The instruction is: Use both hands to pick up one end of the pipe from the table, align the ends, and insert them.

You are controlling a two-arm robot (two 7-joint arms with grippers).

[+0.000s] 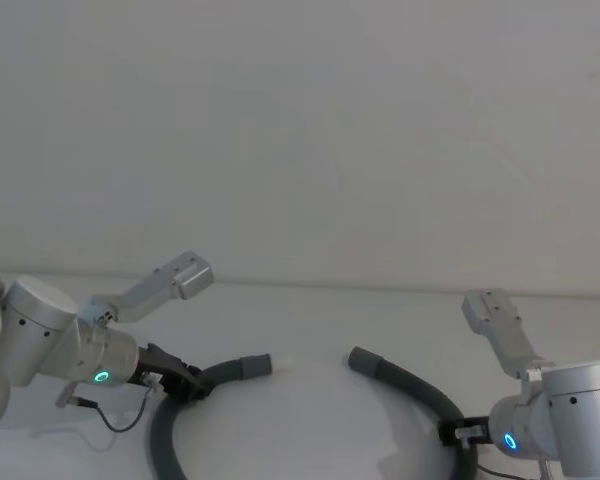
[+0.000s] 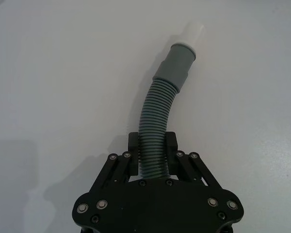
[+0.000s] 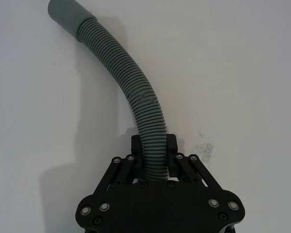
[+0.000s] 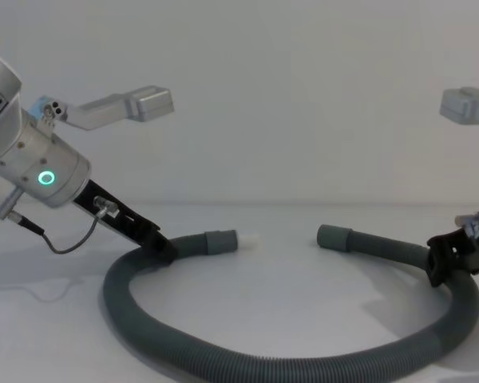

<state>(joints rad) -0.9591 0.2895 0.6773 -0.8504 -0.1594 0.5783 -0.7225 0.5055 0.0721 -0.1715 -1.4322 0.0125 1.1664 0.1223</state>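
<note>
The pipe (image 4: 247, 363) is a dark grey corrugated hose lying in a loop on the white table (image 4: 287, 279). My left gripper (image 4: 158, 243) is shut on the pipe (image 2: 153, 155) a short way behind the end with the whitish tip (image 2: 190, 35), which points toward the middle (image 1: 248, 367). My right gripper (image 4: 441, 259) is shut on the pipe (image 3: 153, 150) behind the plain grey end (image 3: 64, 12). The two ends (image 4: 219, 239) (image 4: 335, 237) face each other across a gap, both low over the table.
A thin black cable (image 4: 68, 243) hangs from my left wrist. A pale wall (image 1: 300, 130) rises behind the table's far edge. Bare table surface (image 1: 310, 400) lies inside the loop and between the two ends.
</note>
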